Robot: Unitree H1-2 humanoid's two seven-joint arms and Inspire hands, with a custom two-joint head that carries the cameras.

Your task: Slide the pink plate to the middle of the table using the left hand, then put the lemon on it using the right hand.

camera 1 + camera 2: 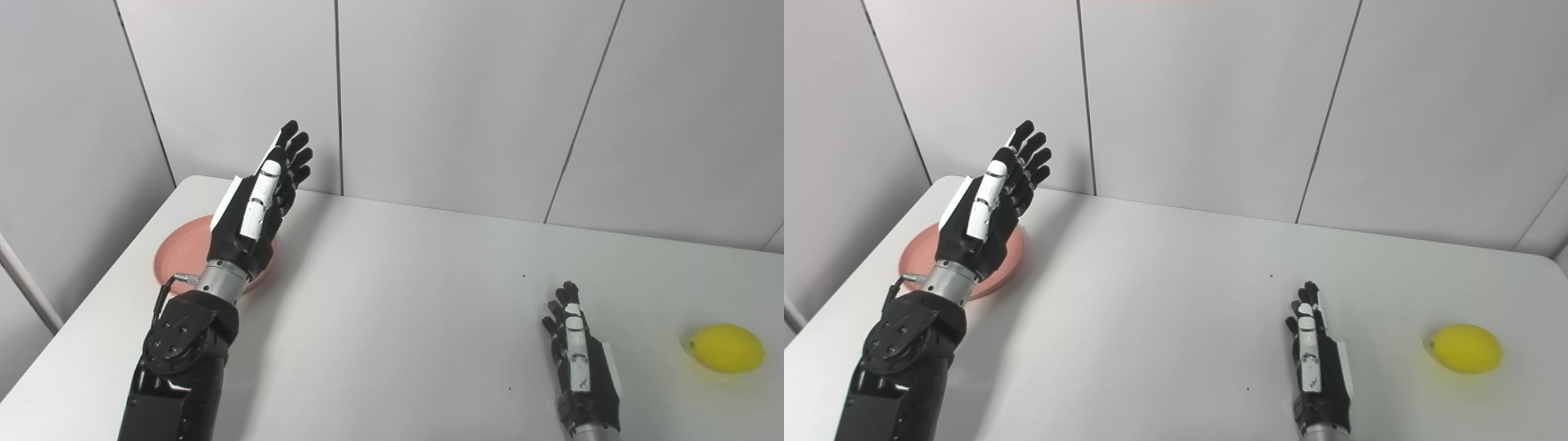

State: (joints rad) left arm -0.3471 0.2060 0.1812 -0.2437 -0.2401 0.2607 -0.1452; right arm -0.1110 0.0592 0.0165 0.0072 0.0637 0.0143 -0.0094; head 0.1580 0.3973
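Left hand point(257, 208) is raised over the pink plate point(177, 254), fingers point(293, 153) stretched out side by side and pointing at the bench's far edge, gripping nothing. The plate sits near the bench's far left corner, right under that wrist, so this hand is clearly the nearer one and, by my read, needs to drop onto the plate before any push toward the middle. Right hand point(1318, 361) rests low near the front edge, fingers straight and empty. The lemon point(1466, 349) lies just off toward the right edge, long axis running roughly left-right
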